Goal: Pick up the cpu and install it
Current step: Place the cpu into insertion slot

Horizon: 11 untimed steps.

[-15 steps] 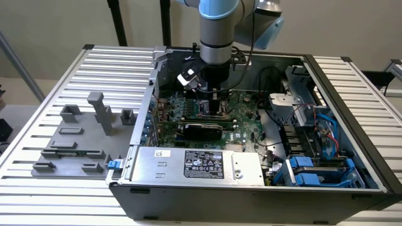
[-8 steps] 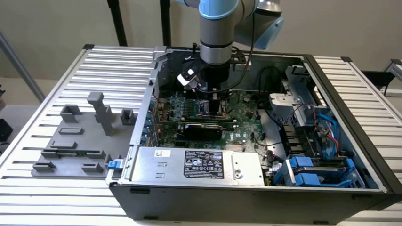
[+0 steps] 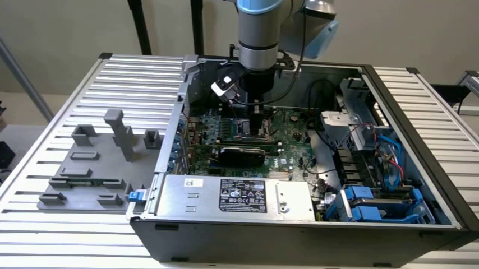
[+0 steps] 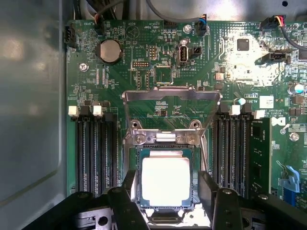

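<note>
Wrist view shows the gripper (image 4: pixel 167 190) open above the cpu (image 4: pixel 166 178), not holding it. The cpu lies level within the socket (image 4: pixel 165 149), in the middle of the motherboard (image 4: pixel 144 48), between two banks of memory slots (image 4: pixel 96 153); the metal load plate (image 4: pixel 170 94) stands raised.

Setting, as seen in the exterior view.
- Wall (image 3: pixel 67 28): plain cream, unmarked, across the whole back.
- Table (image 3: pixel 112 84): ribbed aluminium slats, silver-grey (the slats run crosswise).
- Posts (image 3: pixel 139 25): two, black, upright against the wall.
- Pole (image 3: pixel 22 78): grey, slanting, at the exterior view's left.
- Floor (image 3: pixel 22 131): pale, beyond the table's edge.
- Light: soft, even.
</note>
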### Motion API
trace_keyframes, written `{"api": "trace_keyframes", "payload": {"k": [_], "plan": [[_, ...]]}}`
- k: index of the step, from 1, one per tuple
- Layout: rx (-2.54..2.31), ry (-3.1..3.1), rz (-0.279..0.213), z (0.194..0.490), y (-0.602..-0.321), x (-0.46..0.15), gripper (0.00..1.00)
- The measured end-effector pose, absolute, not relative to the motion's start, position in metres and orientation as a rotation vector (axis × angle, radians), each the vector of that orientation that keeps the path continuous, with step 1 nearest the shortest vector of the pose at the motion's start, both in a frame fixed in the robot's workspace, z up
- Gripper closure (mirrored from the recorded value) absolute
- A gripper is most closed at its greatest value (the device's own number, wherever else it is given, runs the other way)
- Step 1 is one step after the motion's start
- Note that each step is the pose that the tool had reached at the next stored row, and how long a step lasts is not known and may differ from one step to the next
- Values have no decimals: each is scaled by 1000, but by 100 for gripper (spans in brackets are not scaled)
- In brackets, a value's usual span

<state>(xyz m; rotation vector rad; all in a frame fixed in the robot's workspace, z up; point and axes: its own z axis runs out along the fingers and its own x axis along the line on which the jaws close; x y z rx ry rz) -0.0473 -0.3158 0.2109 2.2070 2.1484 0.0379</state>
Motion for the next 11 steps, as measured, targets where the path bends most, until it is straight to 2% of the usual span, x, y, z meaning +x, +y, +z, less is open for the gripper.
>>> {"api": "trace_keyframes", "payload": {"k": [2,3,5,6,9,10,11], "plan": [[2207,2149,38,215,-316,-47,46],[2207,2149,38,217,-316,-47,46],[2207,2149,39,219,-316,-47,58],[2208,2149,39,219,-316,-47,58],[2208,2149,40,220,-316,-47,76],[2208,2149,40,220,-316,-47,76],[2208,2149,40,220,-316,-47,82]]}}
